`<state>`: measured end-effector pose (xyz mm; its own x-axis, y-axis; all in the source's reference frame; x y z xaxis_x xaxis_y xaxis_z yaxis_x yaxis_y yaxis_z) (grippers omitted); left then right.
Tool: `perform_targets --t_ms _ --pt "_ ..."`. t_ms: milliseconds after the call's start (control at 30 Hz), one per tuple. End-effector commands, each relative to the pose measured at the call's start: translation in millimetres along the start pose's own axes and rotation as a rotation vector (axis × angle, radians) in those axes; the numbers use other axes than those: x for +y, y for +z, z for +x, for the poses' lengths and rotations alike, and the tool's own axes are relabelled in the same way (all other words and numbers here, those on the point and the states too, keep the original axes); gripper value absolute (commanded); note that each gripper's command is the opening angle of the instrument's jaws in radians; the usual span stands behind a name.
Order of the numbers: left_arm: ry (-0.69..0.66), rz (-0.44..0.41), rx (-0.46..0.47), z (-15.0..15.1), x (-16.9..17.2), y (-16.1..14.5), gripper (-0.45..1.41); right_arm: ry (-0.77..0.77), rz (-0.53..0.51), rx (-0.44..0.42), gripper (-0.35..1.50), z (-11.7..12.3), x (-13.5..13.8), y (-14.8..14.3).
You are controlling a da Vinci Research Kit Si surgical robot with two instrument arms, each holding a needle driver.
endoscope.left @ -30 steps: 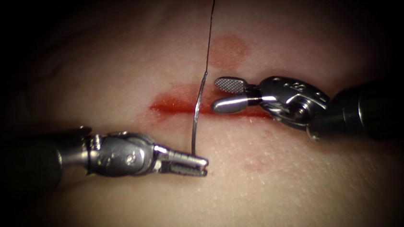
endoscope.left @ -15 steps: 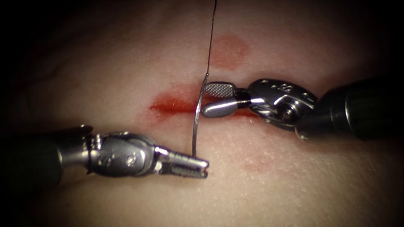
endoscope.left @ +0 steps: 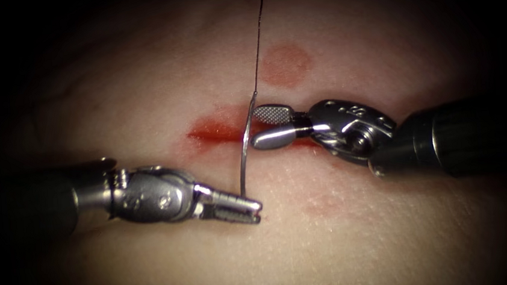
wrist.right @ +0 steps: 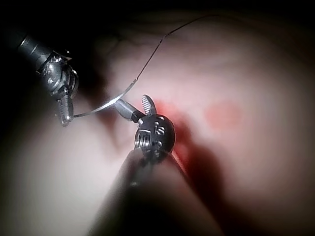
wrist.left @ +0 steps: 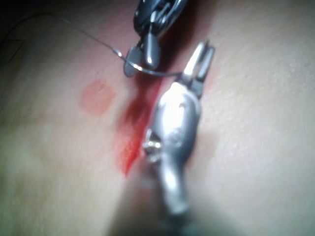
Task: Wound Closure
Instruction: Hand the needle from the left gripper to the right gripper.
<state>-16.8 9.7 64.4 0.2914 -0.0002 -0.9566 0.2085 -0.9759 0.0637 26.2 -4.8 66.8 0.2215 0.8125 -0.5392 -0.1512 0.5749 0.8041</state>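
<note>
Steel first: the left needle driver (endoscope.left: 248, 210) lies low over the pale tissue (endoscope.left: 155, 271) on the left side of the picture, its jaws clamped on one end of the curved needle (endoscope.left: 245, 146). I cannot make out whether that is the pointed end. From that grip the needle stands up clear of the tissue, arcing across the cut (endoscope.left: 216, 130) without being in it, and at its upper end the dark thread (endoscope.left: 259, 33) joins it and runs up out of the picture.

Moving rightward, the right needle driver (endoscope.left: 262, 126) comes in just above the cut, its jaws apart, the ridged upper one and the smooth lower one reaching to the right side of the needle's upper part, near where the thread is attached. Whether either jaw touches the needle I cannot tell.

The left wrist view shows the left tool (wrist.left: 199, 61) closed on the needle (wrist.left: 152, 73), with the other tool's parted jaws right at its far end. In the right wrist view the right tool (wrist.right: 133, 107) sits at the needle (wrist.right: 98, 108), and the thread (wrist.right: 157, 49) trails away over the tissue.

Red fluid (endoscope.left: 213, 129) fills the cut. A round reddish mark (endoscope.left: 284, 62) lies on the tissue above it, to the right of the thread, and a fainter pink blotch (endoscope.left: 322, 203) sits below the cut.
</note>
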Motion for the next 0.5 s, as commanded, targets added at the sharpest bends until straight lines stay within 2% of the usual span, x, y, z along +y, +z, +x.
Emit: perform_targets --t_ms 33,500 --pt "-0.001 0.000 0.002 -0.8 0.1 0.3 -0.35 0.006 0.012 -0.003 1.03 -0.5 0.0 0.7" --pt "0.009 -0.018 0.000 -0.8 0.2 0.5 -0.35 0.025 0.057 -0.009 1.04 -0.2 -0.6 0.6"
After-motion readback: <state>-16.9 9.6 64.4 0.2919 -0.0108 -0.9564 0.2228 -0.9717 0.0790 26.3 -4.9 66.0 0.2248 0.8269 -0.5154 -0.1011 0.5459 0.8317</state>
